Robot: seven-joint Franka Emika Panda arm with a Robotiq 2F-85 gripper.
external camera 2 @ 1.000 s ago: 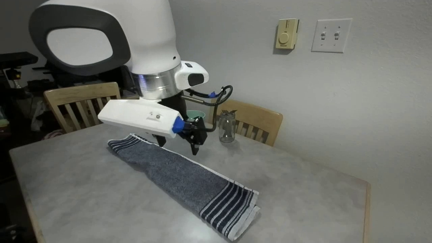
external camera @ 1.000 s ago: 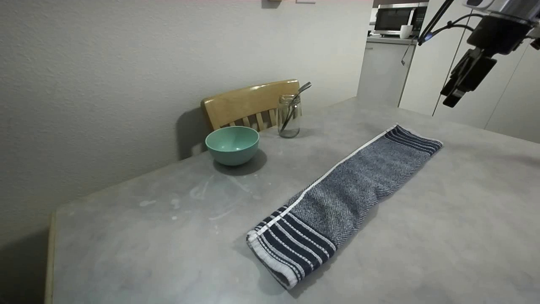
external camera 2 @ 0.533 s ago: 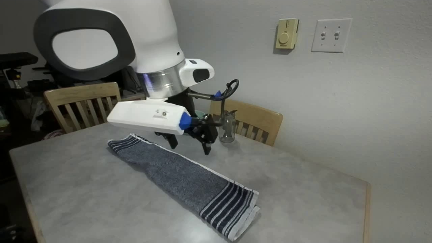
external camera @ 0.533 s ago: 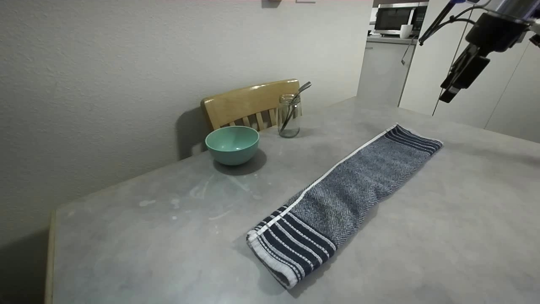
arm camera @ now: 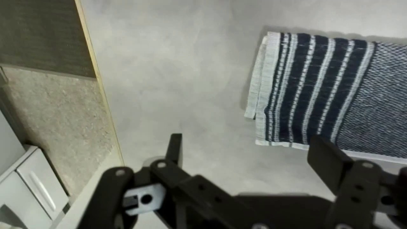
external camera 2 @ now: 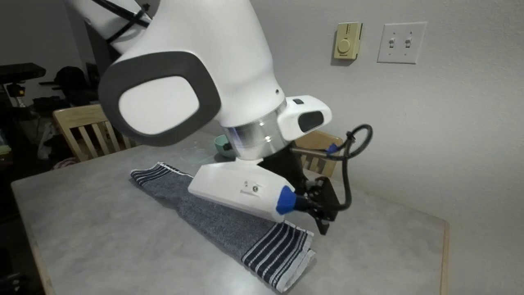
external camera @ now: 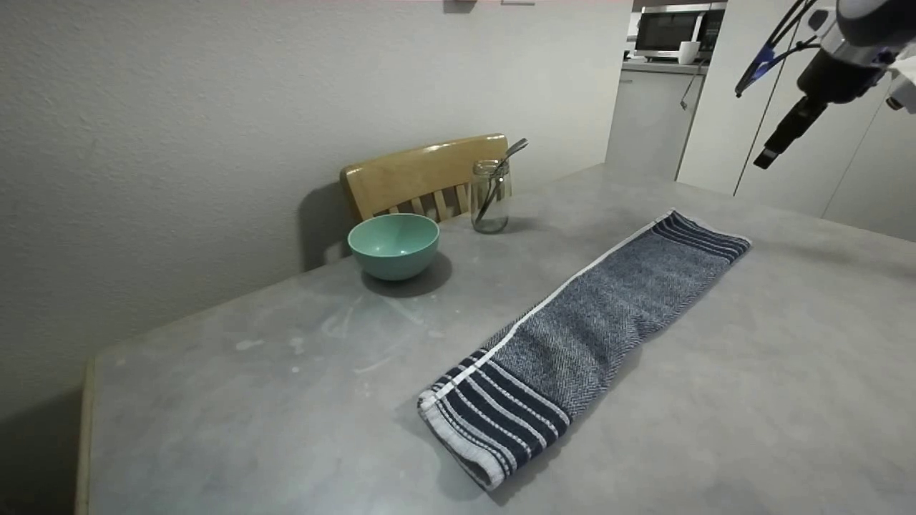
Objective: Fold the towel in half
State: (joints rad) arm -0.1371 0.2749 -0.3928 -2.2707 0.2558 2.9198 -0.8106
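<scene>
Wall [external camera 2: 442, 131], pale and textured, rising behind the scene in both exterior views. Table [external camera: 286, 415]: grey mottled top with a light edge strip. Robot arm [external camera 2: 204, 41]: white, extended over the table. Wooden chair [external camera: 422, 172]: slatted back, at the wall side of the table; a 2nd chair [external camera 2: 84, 114] stands beyond the table's edge in an exterior view. Towel [external camera: 594, 322]: long, narrow, grey-blue terry cloth lying stretched out along the surface of the table, partly masked by the arm in an exterior view; navy-and-white stripes cross both ends, and a white hem follows 1 long side. In the wrist view, a striped end shows 2 pale edges, 1 offset beneath the other. Microwave [external camera: 665, 34]: set on a counter [external camera: 662, 69] in the background. Gripper [arm camera: 246, 140]: black, suspended above the table and apart from the towel; its 2 fingers [arm camera: 330, 162] stand wide apart, and tabletop and a corner of the towel show between them in the wrist view, where 1 finger masks a short stretch of hem. Bowl [external camera: 393, 250]: teal, upright on the table near its wall-side edge. Jar [external camera: 491, 214]: clear glass, upright near the bowl, with metal cutlery [external camera: 516, 147] leaning out past the rim. Switch plate [external camera 2: 402, 43]: white, mounted on the wall, with 2 toggles. Wall control [external camera 2: 348, 41]: beige, with a round dial, just beside the switch plate. Mug [external camera: 688, 54]: white, on the counter, in front of the microwave.
</scene>
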